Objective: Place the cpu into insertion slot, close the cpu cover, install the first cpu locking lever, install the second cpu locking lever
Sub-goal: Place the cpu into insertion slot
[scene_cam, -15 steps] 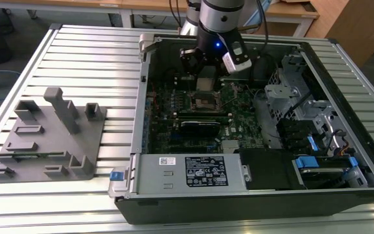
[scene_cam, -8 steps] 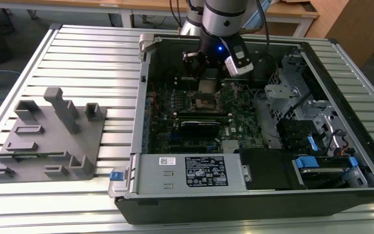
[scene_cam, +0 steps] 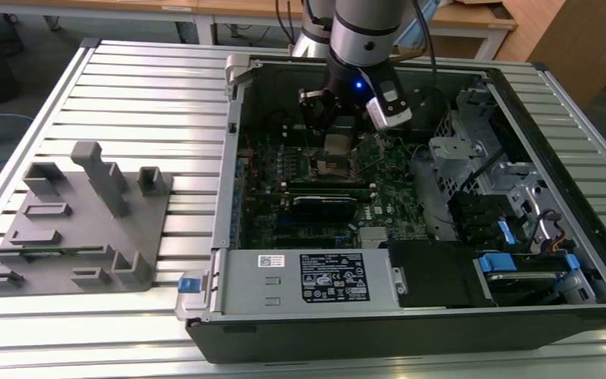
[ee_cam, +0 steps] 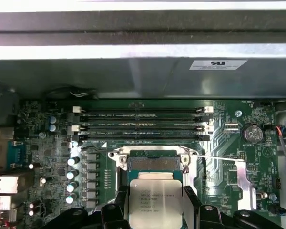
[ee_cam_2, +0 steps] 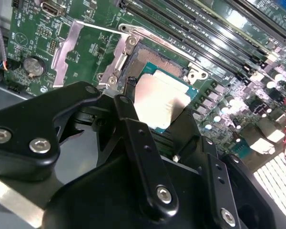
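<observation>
Just above the insertion slot [ee_cam: 152, 163], the gripper [ee_cam: 155, 212] pinches the cpu [ee_cam: 155, 195] by its sides. Step one, I think: the cpu must line up square and flat.

A ribbed metal table [scene_cam: 135, 87] carries an open computer case [scene_cam: 387, 338] and, apart, a grey fixture tray [scene_cam: 82, 237].

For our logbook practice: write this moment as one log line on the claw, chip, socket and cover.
claw: shut on chip | chip: held over socket | cover: open
</observation>
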You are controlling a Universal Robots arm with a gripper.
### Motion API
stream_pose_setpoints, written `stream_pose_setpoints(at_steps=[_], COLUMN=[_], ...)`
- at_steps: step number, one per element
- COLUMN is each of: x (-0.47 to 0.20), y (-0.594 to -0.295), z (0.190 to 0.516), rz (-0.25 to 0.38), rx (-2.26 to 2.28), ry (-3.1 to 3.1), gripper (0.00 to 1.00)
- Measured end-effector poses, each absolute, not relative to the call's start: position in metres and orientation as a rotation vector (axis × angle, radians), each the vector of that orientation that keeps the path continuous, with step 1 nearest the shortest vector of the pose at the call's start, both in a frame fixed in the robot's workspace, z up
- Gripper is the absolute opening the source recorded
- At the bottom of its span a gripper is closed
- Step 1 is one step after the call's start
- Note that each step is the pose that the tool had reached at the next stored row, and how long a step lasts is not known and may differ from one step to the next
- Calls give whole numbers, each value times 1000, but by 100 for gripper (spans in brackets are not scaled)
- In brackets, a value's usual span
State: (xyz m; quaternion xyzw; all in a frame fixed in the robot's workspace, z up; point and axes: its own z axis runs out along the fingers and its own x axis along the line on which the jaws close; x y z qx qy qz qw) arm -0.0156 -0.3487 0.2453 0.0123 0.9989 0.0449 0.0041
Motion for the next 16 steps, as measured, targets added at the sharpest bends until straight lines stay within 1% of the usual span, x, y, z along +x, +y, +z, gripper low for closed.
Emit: stream_pose_setpoints(at_steps=[9, 16], x=[-15, -15], y=[-349, -349], z=[232, 228], rz=[141, 140], rx=[38, 38], ry=[3130, 3130], gripper=[54, 54])
